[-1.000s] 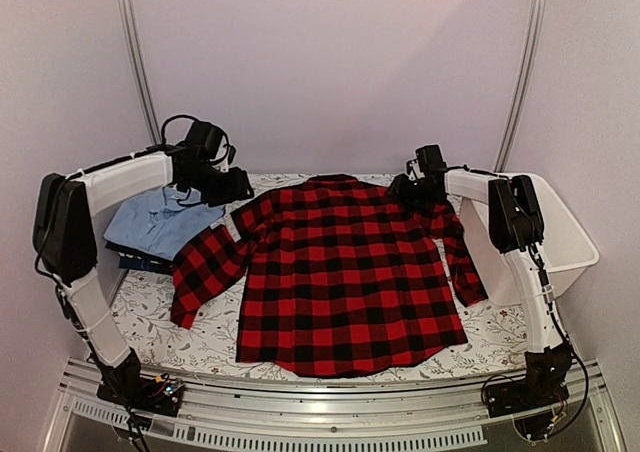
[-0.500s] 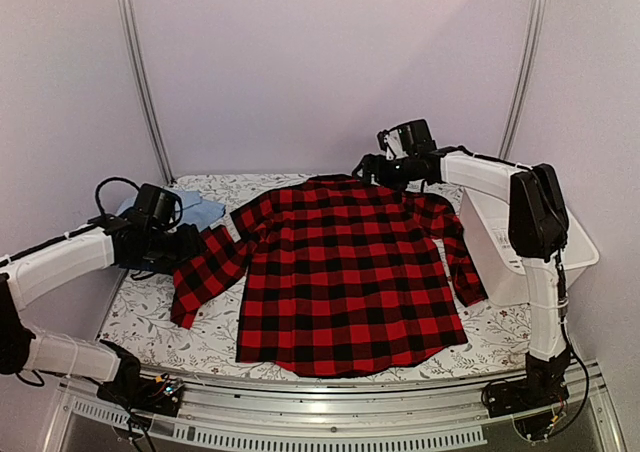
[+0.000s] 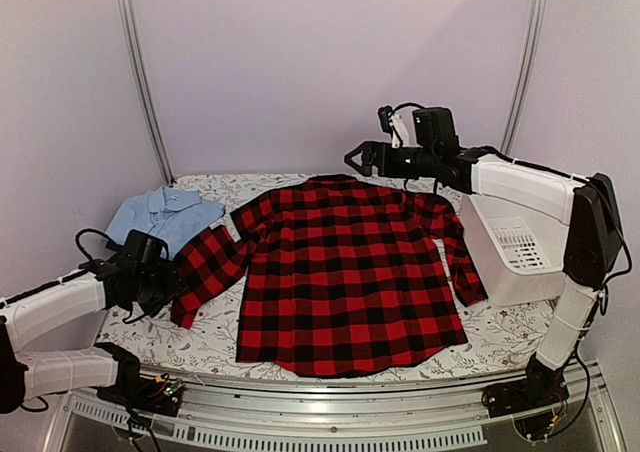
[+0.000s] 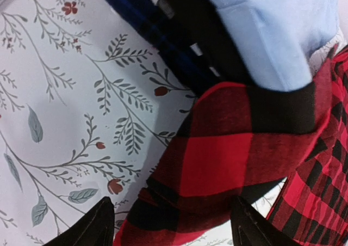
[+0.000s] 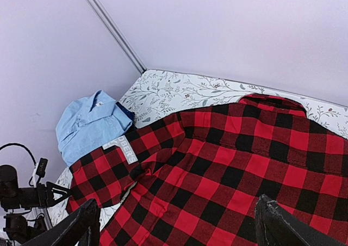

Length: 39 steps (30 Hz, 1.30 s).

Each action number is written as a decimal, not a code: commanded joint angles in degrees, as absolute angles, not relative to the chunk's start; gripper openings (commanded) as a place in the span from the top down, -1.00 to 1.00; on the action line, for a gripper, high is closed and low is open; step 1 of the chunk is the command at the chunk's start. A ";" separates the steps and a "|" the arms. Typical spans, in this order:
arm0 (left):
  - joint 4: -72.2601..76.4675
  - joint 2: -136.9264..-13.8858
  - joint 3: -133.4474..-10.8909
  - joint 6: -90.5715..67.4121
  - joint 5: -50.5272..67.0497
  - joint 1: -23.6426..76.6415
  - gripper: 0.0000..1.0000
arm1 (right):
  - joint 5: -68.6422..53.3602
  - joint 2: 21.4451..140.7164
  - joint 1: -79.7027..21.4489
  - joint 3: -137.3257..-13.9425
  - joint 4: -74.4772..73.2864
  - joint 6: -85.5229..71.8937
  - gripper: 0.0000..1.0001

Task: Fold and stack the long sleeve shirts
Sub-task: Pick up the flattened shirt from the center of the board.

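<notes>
left pincer (image 3: 170, 284) lowered to flannel shirt (image 3: 350, 272) sleeve, gaping, right pincer (image 3: 352, 158) lifted off collar, spread wide

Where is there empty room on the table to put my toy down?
Bare table shows front left, below the sleeve of the checked shirt, and front right, before the basket. The checked shirt fills the middle, the blue shirt the back left.
</notes>
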State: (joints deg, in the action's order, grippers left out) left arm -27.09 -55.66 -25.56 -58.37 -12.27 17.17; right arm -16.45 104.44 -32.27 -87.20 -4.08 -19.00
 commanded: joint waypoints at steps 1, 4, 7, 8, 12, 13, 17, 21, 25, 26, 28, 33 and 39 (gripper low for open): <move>-21.61 -53.62 -20.93 -59.40 -8.38 14.36 -0.44 | -15.05 98.72 -34.11 -82.98 1.21 -17.64 -0.94; -18.07 -53.86 -18.22 -58.55 -5.20 12.96 -0.36 | -14.92 97.00 -34.36 -81.07 1.92 -17.99 -0.94; -16.14 -55.05 -16.93 -58.44 -3.12 12.40 -0.18 | -14.97 96.30 -34.45 -79.49 2.38 -18.78 -0.91; -15.51 -55.24 -16.70 -58.38 -2.48 12.39 -0.07 | -14.95 96.21 -34.53 -79.21 2.49 -18.91 -0.91; -14.74 -54.55 -16.92 -57.92 -1.54 12.39 0.52 | -14.90 96.06 -34.69 -78.45 2.43 -19.42 -0.89; -15.07 -54.17 -17.40 -57.46 -1.64 12.35 0.63 | -14.82 96.06 -34.74 -78.43 2.34 -19.42 -0.89; -18.46 -51.87 -20.71 -55.05 -1.98 12.58 0.97 | -14.70 96.45 -35.04 -78.64 1.93 -19.39 -0.89; -20.90 -48.60 -25.74 -50.63 -2.15 13.80 1.00 | -14.23 96.76 -35.31 -78.84 1.38 -18.88 -0.89; -20.27 -47.98 -32.07 -44.70 -0.65 16.65 1.00 | -13.49 96.89 -35.39 -78.82 0.74 -18.18 -0.89; -19.91 -48.89 -33.99 -42.83 0.67 17.10 1.00 | -13.41 96.87 -35.41 -78.88 0.66 -17.98 -0.89; -19.61 -51.55 -38.19 -39.81 2.93 18.83 1.00 | -13.20 96.97 -35.42 -78.75 0.48 -17.81 -0.89; -19.36 -61.69 -49.36 -32.67 5.79 24.44 1.00 | -12.64 97.12 -35.46 -78.47 0.09 -17.44 -0.89; -18.06 -76.70 -60.75 -25.71 11.34 29.20 1.00 | -10.79 96.82 -35.59 -77.26 -1.93 -16.82 -0.89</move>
